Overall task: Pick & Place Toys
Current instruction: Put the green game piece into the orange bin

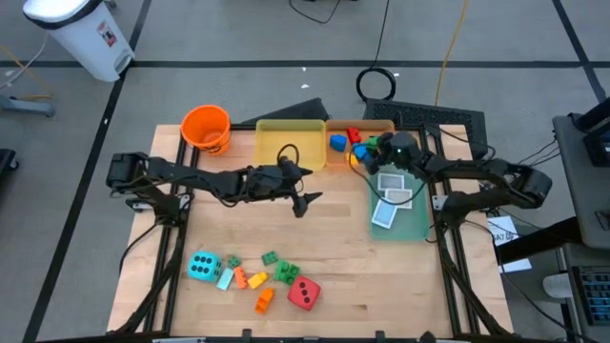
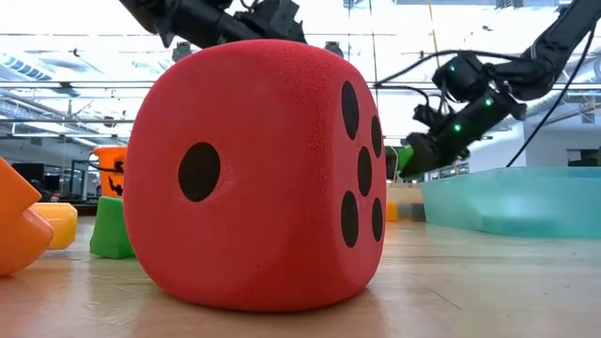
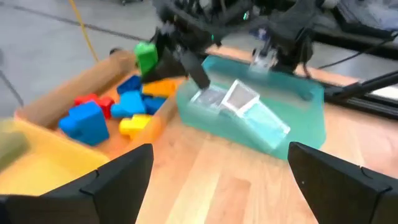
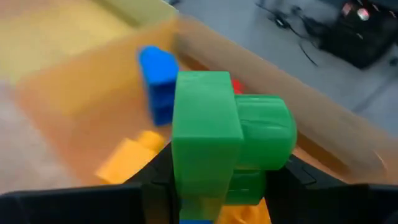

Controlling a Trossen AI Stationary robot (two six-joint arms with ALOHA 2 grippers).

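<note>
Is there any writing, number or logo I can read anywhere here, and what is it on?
No words or numbers can be read.
White bin beside the table: a red and black label, too small to read.
Paper sheet at the table's right: print too small.
Playing cards in the teal tray: faces blurred.
Big red foam die: black pips only, one on one face and five on another.
Orange bucket: a dark drawn face, no letters.

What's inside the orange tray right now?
The orange tray holds blue, red and yellow bricks. The right gripper, shut on a green brick, hangs above it and covers part of the tray from overhead, so a full count isn't possible.
</note>
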